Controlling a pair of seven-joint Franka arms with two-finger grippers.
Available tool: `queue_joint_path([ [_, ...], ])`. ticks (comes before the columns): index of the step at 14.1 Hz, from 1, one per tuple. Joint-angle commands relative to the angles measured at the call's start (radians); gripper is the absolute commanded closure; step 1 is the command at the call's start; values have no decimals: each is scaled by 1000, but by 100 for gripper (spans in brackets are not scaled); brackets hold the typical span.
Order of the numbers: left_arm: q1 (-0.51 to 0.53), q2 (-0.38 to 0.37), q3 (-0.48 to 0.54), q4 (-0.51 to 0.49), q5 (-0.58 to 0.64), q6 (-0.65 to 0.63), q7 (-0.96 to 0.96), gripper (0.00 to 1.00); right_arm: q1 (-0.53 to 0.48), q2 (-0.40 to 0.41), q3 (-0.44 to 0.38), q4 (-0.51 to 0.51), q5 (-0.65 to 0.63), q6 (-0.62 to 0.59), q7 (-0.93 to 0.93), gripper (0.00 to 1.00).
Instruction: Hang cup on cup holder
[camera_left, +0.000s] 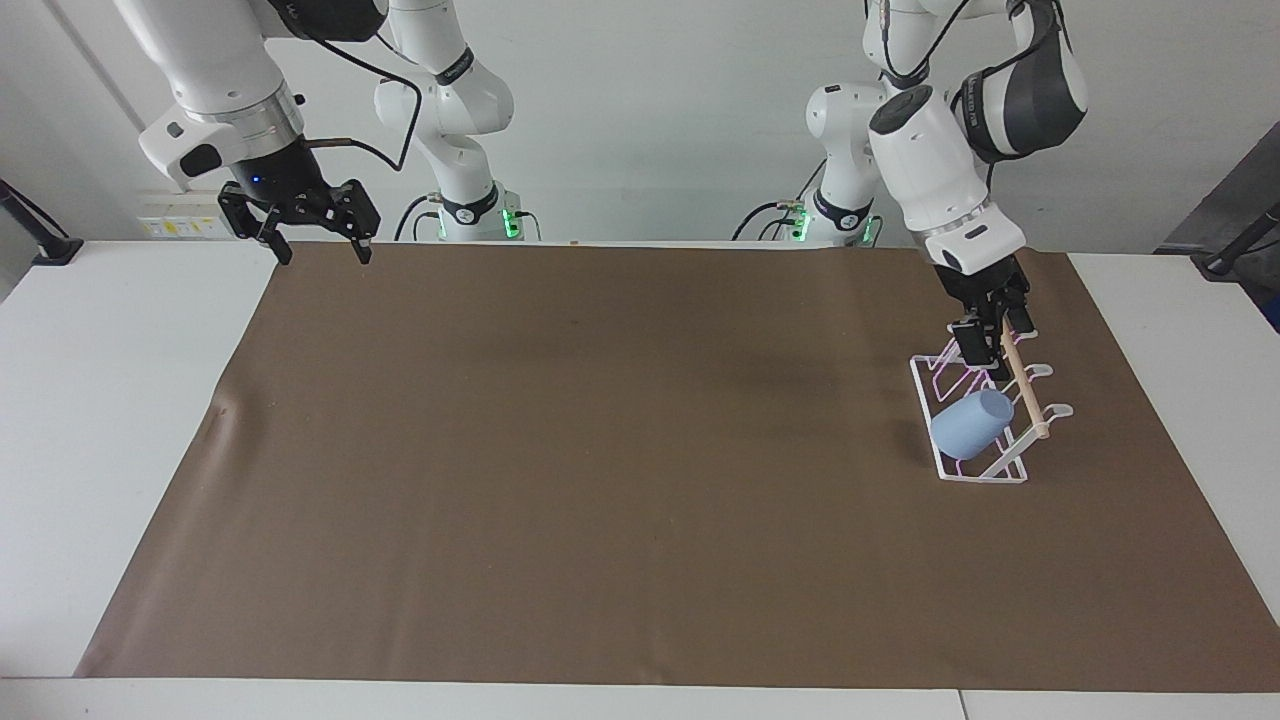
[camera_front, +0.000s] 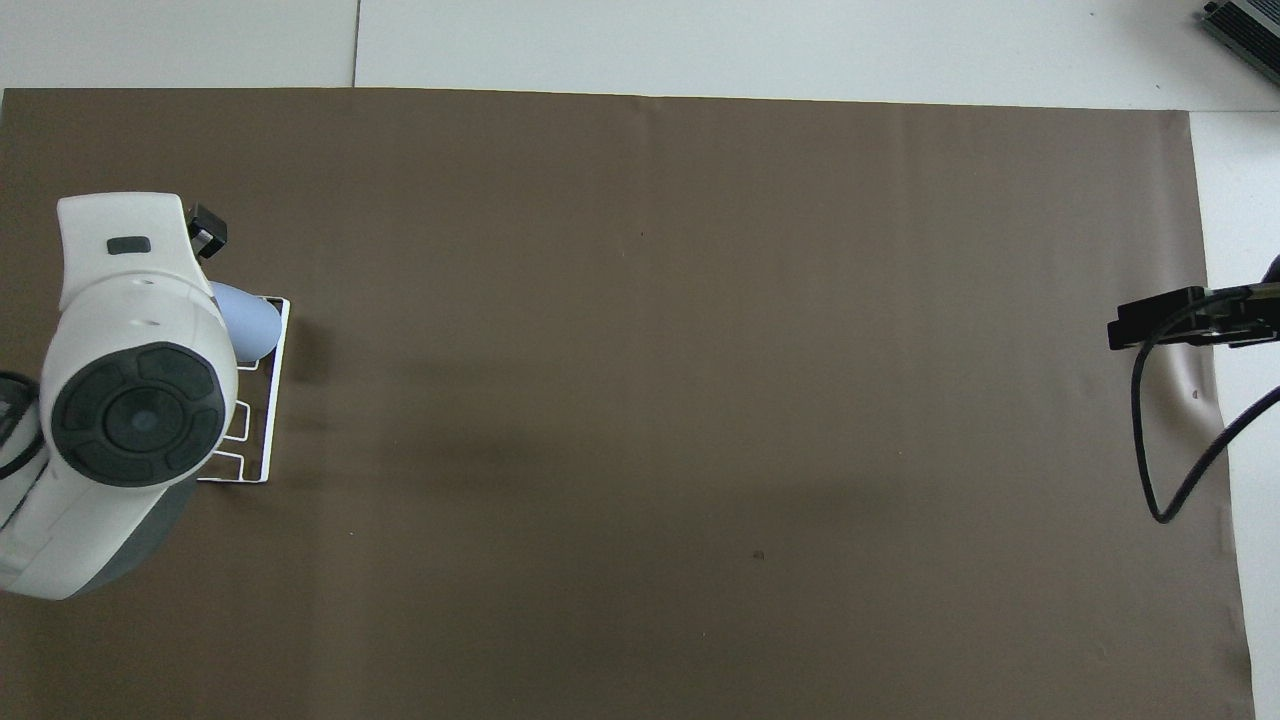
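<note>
The light blue cup (camera_left: 970, 424) lies tilted on the white wire cup holder (camera_left: 985, 478), at the holder's end farther from the robots, with its closed bottom up toward the wooden rod (camera_left: 1027, 398). Whether a peg sits inside it I cannot tell. My left gripper (camera_left: 990, 342) hangs open and empty raised above the holder's end farther from the robots, near the cup. From overhead the left wrist covers most of the cup holder (camera_front: 277, 400), and a piece of the cup (camera_front: 248, 320) shows beside it. My right gripper (camera_left: 315, 238) waits open, raised over the mat's edge at the right arm's end.
A brown mat (camera_left: 600, 450) covers most of the white table (camera_left: 120, 400). The cup holder stands on the mat toward the left arm's end. A black cable (camera_front: 1150, 440) loops from the right arm over the mat's edge.
</note>
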Motion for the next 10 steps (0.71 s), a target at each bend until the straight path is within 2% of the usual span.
queue_joint_path([
  [1,-4,4,-1,104,-190,-89,255,0,-3,-8,2,-7,-14,-11,-14,0],
  [3,-3,21,1,181,-309,-149,440,0,-3,-8,2,-8,-14,-11,-14,0],
  [4,-35,39,22,221,-347,-184,574,0,-3,-8,2,-7,-14,-11,-14,0],
  [6,-224,51,228,284,-389,-246,766,0,-3,-8,2,-7,-14,-11,-14,0],
  [10,-221,52,254,364,-536,-350,998,0,-1,-8,2,-7,-14,-11,-14,0],
])
